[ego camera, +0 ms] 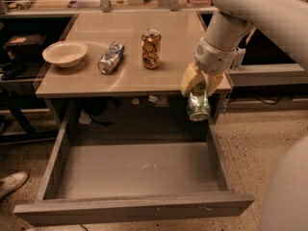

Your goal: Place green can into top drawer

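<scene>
My gripper point(198, 88) is shut on the green can point(198, 106), a shiny green drink can that hangs below its yellowish fingers point(188, 80). The can is past the front edge of the table, above the back right corner of the top drawer point(134, 210). The drawer is pulled fully open below the table, and its plain grey inside holds nothing.
On the tan tabletop point(163, 73) stand an upright orange-gold can point(151, 48), a blue-silver can point(110, 57) lying on its side, and a white bowl point(65, 53) at the left. A shoe point(10, 183) shows on the floor at lower left.
</scene>
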You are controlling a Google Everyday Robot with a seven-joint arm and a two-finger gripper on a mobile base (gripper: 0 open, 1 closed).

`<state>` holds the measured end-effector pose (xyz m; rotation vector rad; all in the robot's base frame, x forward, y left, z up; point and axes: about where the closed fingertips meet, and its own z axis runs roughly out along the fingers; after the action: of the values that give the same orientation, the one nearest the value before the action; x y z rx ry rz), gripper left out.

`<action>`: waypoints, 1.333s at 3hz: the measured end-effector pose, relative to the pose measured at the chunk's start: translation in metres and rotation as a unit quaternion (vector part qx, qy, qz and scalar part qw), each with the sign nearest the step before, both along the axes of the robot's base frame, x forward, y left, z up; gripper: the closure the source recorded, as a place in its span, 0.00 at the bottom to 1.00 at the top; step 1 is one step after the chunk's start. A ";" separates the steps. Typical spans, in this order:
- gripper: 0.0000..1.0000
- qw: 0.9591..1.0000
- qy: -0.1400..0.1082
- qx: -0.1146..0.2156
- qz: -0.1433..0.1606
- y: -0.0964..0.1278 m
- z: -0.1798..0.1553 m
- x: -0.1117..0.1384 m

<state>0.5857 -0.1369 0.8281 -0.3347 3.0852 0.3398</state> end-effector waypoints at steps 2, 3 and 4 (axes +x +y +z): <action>1.00 0.999 0.034 0.014 -0.002 0.002 -0.001 -0.054; 1.00 0.997 0.066 0.027 0.019 0.037 -0.025 -0.070; 1.00 0.992 0.113 0.042 0.036 0.084 -0.063 -0.088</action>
<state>0.4978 -0.0528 0.7652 -0.4358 3.2716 0.5446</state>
